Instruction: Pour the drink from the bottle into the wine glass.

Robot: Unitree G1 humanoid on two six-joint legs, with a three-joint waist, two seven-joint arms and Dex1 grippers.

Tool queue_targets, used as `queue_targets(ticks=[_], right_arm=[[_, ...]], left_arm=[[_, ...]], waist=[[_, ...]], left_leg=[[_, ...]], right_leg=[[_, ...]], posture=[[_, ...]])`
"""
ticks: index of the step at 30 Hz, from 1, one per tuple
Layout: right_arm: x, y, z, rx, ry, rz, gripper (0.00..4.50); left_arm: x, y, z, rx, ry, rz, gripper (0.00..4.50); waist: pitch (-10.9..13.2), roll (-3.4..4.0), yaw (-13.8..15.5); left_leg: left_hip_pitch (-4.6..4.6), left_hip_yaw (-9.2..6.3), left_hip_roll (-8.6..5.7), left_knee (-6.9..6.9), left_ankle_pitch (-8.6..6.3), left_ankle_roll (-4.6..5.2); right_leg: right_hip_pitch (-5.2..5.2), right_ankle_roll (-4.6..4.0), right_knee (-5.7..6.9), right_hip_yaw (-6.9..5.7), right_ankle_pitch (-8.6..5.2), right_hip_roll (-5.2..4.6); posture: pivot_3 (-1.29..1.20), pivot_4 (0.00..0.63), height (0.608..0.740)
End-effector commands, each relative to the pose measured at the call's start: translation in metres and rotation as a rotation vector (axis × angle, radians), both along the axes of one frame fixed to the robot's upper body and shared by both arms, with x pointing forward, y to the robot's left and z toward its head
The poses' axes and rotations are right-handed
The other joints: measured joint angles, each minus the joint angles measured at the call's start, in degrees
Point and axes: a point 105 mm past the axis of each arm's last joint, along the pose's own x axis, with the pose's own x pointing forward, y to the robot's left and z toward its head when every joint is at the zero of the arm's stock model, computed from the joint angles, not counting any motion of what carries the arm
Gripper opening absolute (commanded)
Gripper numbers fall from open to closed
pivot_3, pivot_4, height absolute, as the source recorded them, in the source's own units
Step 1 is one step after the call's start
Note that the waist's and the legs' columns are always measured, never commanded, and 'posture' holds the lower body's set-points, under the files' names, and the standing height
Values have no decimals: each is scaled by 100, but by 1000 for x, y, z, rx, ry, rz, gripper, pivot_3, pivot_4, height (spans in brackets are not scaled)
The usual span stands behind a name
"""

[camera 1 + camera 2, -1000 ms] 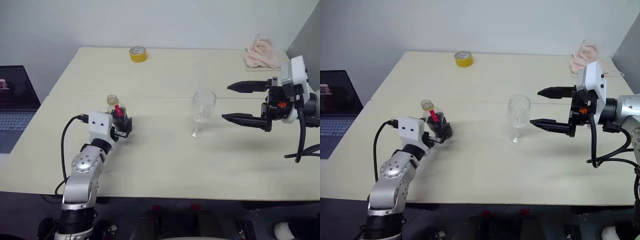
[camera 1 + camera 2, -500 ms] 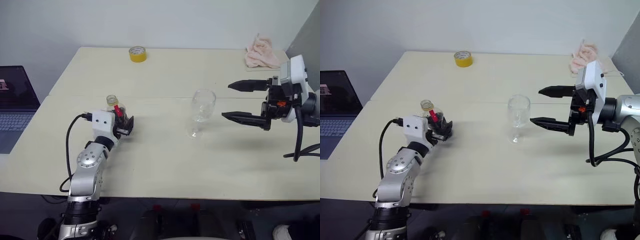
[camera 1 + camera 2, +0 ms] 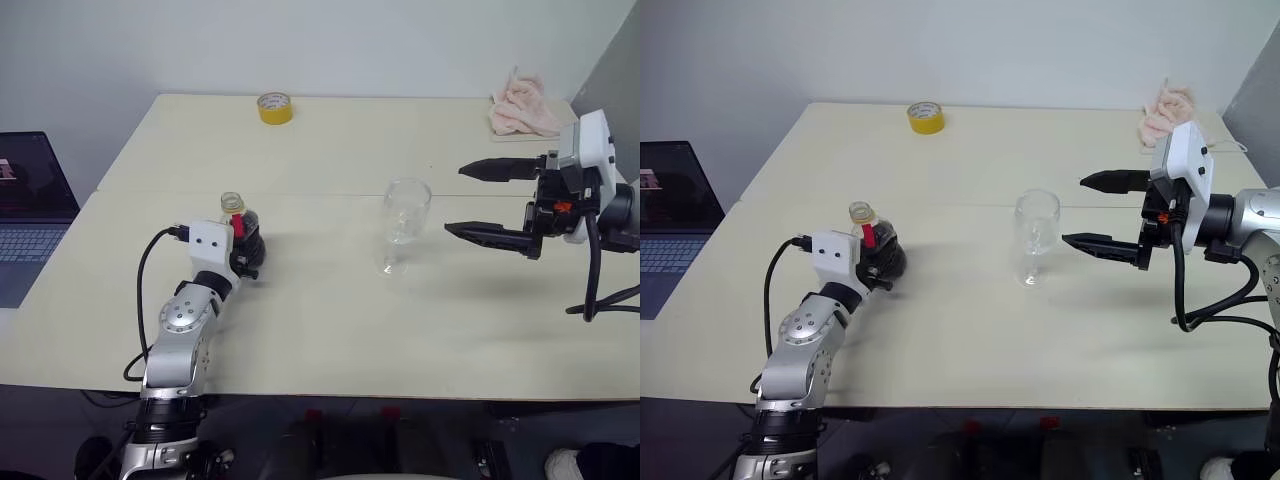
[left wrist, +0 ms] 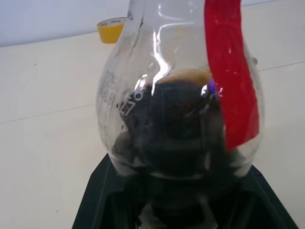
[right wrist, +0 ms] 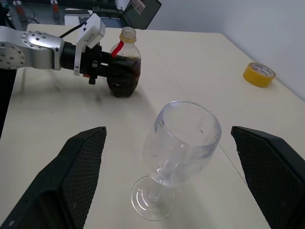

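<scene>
A small round bottle (image 3: 240,222) stands upright on a pale table (image 3: 330,330), at the centre-left of the head-camera frame. It has a clear body, an open mouth and a red label strip running down from the neck. Dark brown drink (image 4: 183,119) fills the lower part of its body. The left gripper (image 3: 880,266) reaches in level from the lower left and its black fingers are closed around the belly of the bottle, gripping it. In the left wrist view the bottle sits right between the finger bases.

Well to the right of the bottle, near the centre of the frame, an empty clear wine glass (image 3: 405,225) stands upright on its round foot. Just right of the glass, the right gripper (image 3: 472,203) hangs above the table with its two black fingers spread wide apart, pointing toward the glass and holding nothing. In the right wrist view the glass stands between those fingers but apart from both.

A yellow tape roll (image 3: 275,107) lies at the far edge of the table, upper left of centre. A crumpled pink cloth (image 3: 524,108) lies at the upper right corner. An open laptop (image 3: 32,215) sits at the left edge of the frame.
</scene>
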Motion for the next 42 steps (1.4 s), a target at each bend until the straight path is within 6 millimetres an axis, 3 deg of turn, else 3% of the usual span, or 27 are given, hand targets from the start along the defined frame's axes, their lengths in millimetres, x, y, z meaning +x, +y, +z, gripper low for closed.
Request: queue_targets(ticks=[1, 4, 9, 13, 28, 42], right_arm=[[-4, 0, 11, -9, -59, 0, 4500], [-3, -6, 13, 12, -61, -24, 4500], [-7, -28, 18, 85, -42, -102, 4500], [-15, -36, -3, 64, 33, -135, 4500], [-39, -49, -16, 158, 24, -283, 4500], [-45, -51, -20, 151, 5, -345, 4500]], left_arm=[[3, 2, 24, 28, -81, 3, 1713], [5, 0, 32, 48, -96, -9, 1713], [18, -9, 62, 148, -149, -66, 1713], [33, -30, 81, 247, -193, -163, 1713], [68, -109, 130, 546, -415, -442, 1713], [72, -163, 144, 708, -562, -597, 1713]], waist=[[1, -1, 0], [1, -2, 1], [8, -14, 28], [8, -18, 64], [16, -30, -3], [17, -33, -15]], left_leg=[[0, 0, 0, 0, 0, 0], [-4, -1, 0, 0, 0, 0], [-16, -4, -1, 7, 1, -1], [-18, -6, -5, 9, 1, -1], [-42, -5, -7, 15, 1, -1], [-50, -7, -11, 22, 2, 0]], right_leg=[[0, 0, 0, 0, 0, 0], [-3, 0, 0, -1, 0, 0], [-11, 0, 4, -5, 0, 0], [-7, 1, 2, -11, 1, -3], [-26, 4, 11, -16, 3, -3], [-30, 6, 16, -21, 3, -2]], posture=[[0, 150, 740], [0, 150, 740], [0, 150, 740], [0, 150, 740], [0, 150, 740], [0, 150, 740]])
